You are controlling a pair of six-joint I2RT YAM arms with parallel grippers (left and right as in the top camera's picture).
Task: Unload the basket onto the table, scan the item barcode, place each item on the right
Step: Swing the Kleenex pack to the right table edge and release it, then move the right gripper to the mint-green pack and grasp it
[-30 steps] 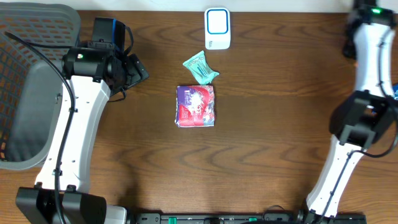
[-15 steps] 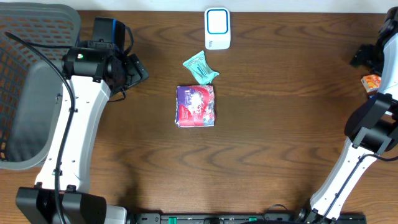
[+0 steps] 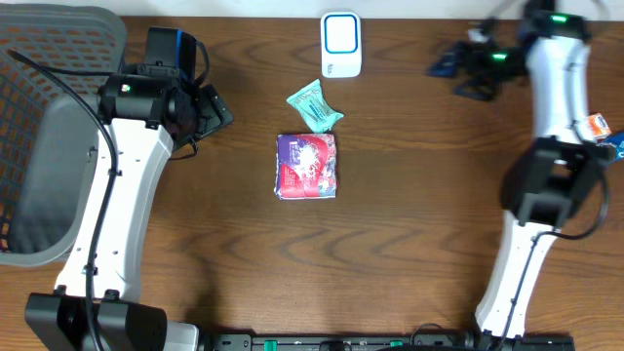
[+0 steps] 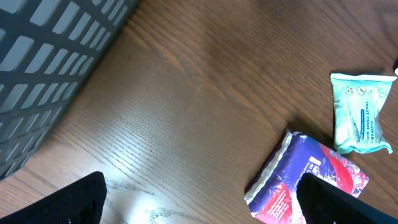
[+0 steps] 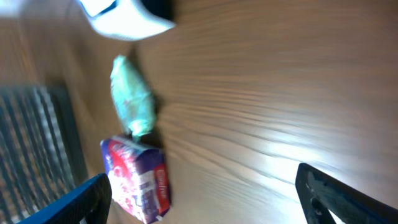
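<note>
- The left jaws stand wide apart with nothing between them. The right jaws are also spread wide and empty.
- The purple packet (image 3: 308, 166) lies flat on the worktop (image 3: 409, 244), ahead of the left jaws and a little to one side. It is well apart from the right jaws and touches neither pair.
- It looks like a soft, glossy film pack with crimped ends. It is probably light, yielding under pressure and somewhat slippery.
- The best hold is likely across its two long sides, near the middle, where the filling gives some body. The crimped ends would probably fold or slide out.
- No barcode shows on its upper face, so it may be underneath. A hold across the sides would leave both faces free to turn.
- The green wipes pack (image 3: 314, 105) sits just beside the purple packet, between it and the white scanner (image 3: 341, 45). It also looks soft, light and thin, so jaws closing on the purple packet could nudge it.
- The scanner lies ahead of the right jaws, nearer to them than either pack.
- Count: one purple packet, one green wipes pack, one scanner, one mesh basket (image 3: 39, 58) behind the left jaws, and one small orange thing (image 3: 597, 127) beside the right arm, too small to name, with one blue packet next to it.
</note>
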